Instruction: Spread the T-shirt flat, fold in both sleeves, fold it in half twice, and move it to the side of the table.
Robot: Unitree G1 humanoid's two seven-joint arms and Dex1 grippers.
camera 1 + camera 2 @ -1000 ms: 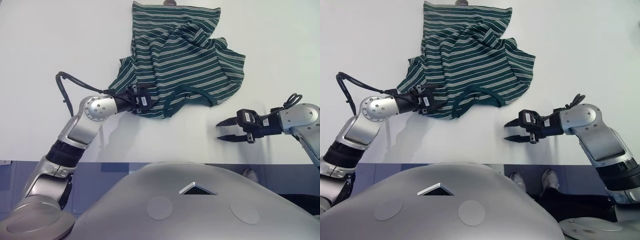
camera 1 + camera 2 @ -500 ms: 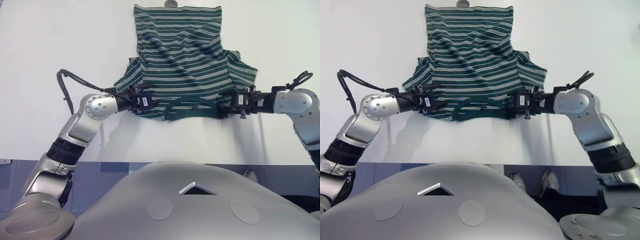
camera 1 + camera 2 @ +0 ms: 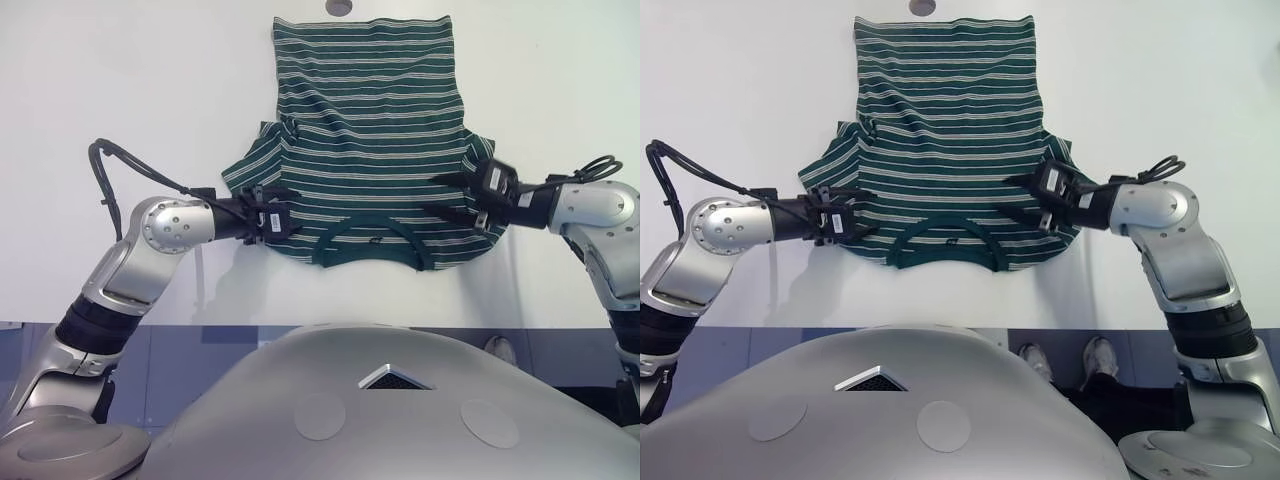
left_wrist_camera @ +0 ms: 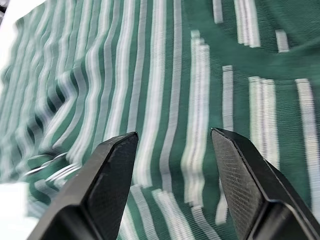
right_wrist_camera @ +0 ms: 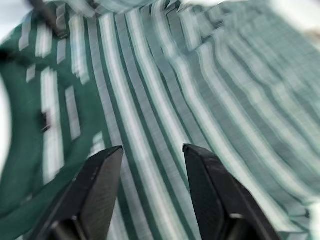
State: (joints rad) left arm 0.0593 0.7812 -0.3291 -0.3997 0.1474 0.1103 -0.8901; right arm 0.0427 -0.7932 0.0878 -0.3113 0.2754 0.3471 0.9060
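Holding left gripper (image 4: 173, 135) and right gripper (image 5: 152, 149) part open, green white-striped cloth T-shirt (image 3: 365, 120) just under both, likely for smoothing shoulders flat.

Looked down on a broad matte white table (image 3: 120, 90), with a smooth plain top spreading past both sides and the far limit of the head views. Found a small round grey disc (image 3: 338, 6) at the far middle of that top, cut off by the upper edge of the view. Noted a straight near table edge across the lower part, with a strip of dull blue-grey floor (image 3: 215, 345) just below it. Spotted a small pale object (image 3: 8, 324) against that edge at the far left, too small to identify. Met soft, even light across the whole top.
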